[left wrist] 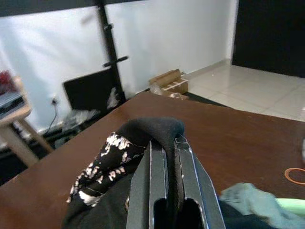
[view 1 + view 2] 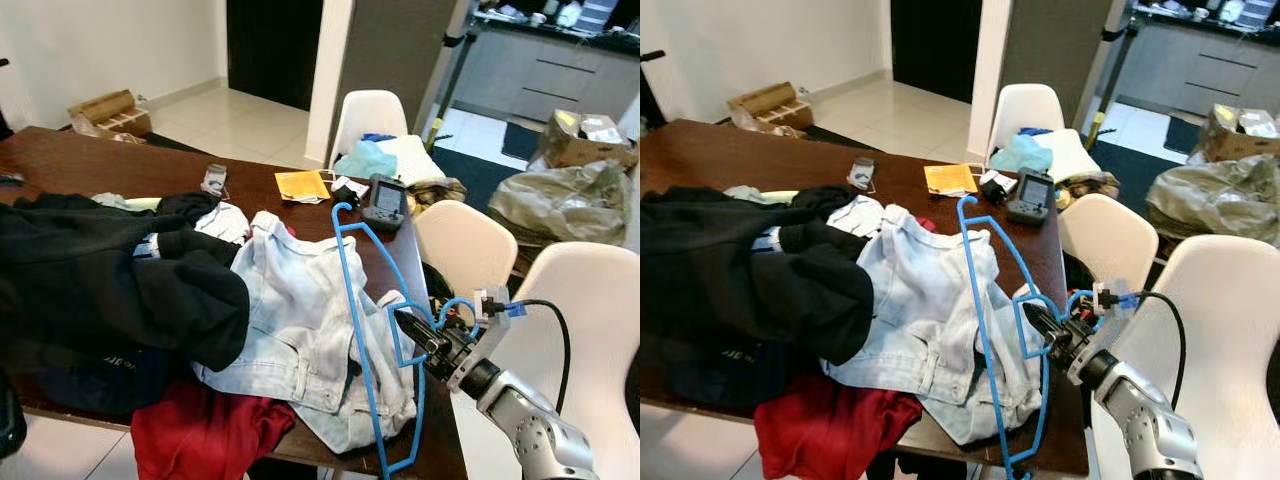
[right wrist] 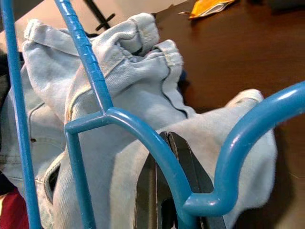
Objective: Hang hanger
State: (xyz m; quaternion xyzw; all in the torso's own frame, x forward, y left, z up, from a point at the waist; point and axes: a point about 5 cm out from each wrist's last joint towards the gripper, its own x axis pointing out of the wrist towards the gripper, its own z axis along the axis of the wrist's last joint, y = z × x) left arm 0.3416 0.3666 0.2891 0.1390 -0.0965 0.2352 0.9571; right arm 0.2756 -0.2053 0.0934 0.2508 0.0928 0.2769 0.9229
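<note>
A dark brown wooden table [image 2: 90,165] carries a heap of laundry: a black garment [image 2: 110,275] at nine o'clock, pale blue denim jeans [image 2: 300,320] in the middle, and a red cloth [image 2: 205,435] hanging over the near edge at seven o'clock. Beyond the jeans, towards twelve o'clock, lie a yellow paper envelope [image 2: 301,185] and a grey handheld device with a screen [image 2: 385,203]. White plastic chairs [image 2: 465,245] stand along the table's far and right sides, one of them piled with light blue and cream fabric [image 2: 385,158]. A cardboard box [image 2: 108,110] sits on the tiled floor at eleven o'clock.

The blue plastic clothes hanger [image 2: 362,330] is held above the jeans, its long bar running from roughly twelve to six o'clock, with its hook end at four o'clock near the table's right edge. The right gripper [image 2: 412,328] reaches in from four o'clock, and its black fingers are pinching the hanger at the curved hook section, with the denim just behind it.

The left gripper [image 1: 167,164] has its fingers pressed together on a fold of black fabric with white printed marks [image 1: 121,155], above the table's bare brown surface.
</note>
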